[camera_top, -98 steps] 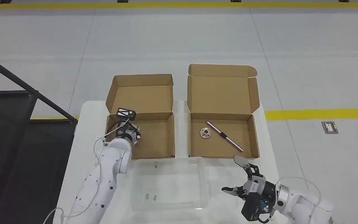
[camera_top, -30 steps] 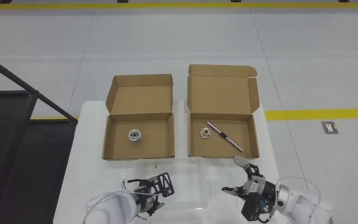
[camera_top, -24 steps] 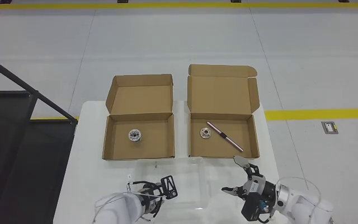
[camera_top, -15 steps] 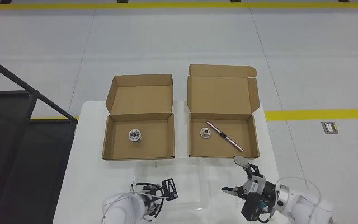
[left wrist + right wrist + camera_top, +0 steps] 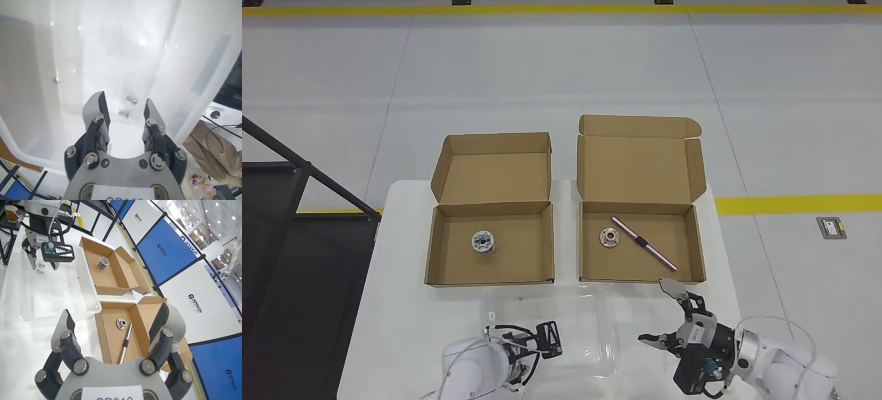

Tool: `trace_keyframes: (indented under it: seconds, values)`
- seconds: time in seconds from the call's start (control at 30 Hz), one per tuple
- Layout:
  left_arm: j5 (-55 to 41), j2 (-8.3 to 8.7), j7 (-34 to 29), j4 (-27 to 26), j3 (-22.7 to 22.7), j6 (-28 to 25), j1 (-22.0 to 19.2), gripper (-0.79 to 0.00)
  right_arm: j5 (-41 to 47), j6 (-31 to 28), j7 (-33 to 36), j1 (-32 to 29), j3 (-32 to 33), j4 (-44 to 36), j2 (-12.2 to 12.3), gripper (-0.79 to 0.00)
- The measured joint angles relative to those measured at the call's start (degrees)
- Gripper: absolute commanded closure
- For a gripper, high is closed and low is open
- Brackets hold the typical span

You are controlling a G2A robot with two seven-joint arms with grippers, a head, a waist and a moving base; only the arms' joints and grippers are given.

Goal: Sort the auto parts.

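Top view, change: left end effector [image 5: 44, 267] has quit the left box [image 5: 492, 281] at 11 o'clock and now hangs over the clear bin [image 5: 87, 311] at 6 o'clock; a gear [image 5: 482, 241] lies in that box.
Meaning: one part looks sorted, and the bolts seem next.
Left end effector: open, empty.
Bolts: near bolt [image 5: 123, 114] and far bolt [image 5: 131, 100] lie on the bin floor toward its 7 o'clock corner, just under the spread fingers, untouched.
Right end effector [image 5: 657, 312]: open, empty, at the bin's 3 o'clock.

You work in a big factory hall, grey polished floor [image 5: 542, 70] with yellow lane lines [image 5: 802, 204], blue and white partition panels [image 5: 175, 251] around your table [image 5: 392, 290], high ceiling lamps [image 5: 234, 217].
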Motion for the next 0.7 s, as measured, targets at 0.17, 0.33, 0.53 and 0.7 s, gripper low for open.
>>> trace_keyframes:
  seconds: [0.17,0.33,0.53,0.7]
  values:
    - [0.52,0.63,0.09,1.98,2.77,-0.10,-1.81,-0.489,0.00,0.00,0.00,0.00,0.00,0.00,0.00,-0.785]
    - [-0.76,1.06,-1.15,2.97,5.12,1.15,-3.93,-0.477,0.00,0.00,0.00,0.00,0.00,0.00,0.00,-0.785]
    - [-2.26,1.80,-2.09,4.42,8.09,2.09,-6.31,-0.471,0.00,0.00,0.00,0.00,0.00,0.00,0.00,-0.785]
    - [-4.21,2.70,-3.03,5.86,11.21,3.02,-8.94,-0.465,0.00,0.00,0.00,0.00,0.00,0.00,0.00,-0.785]
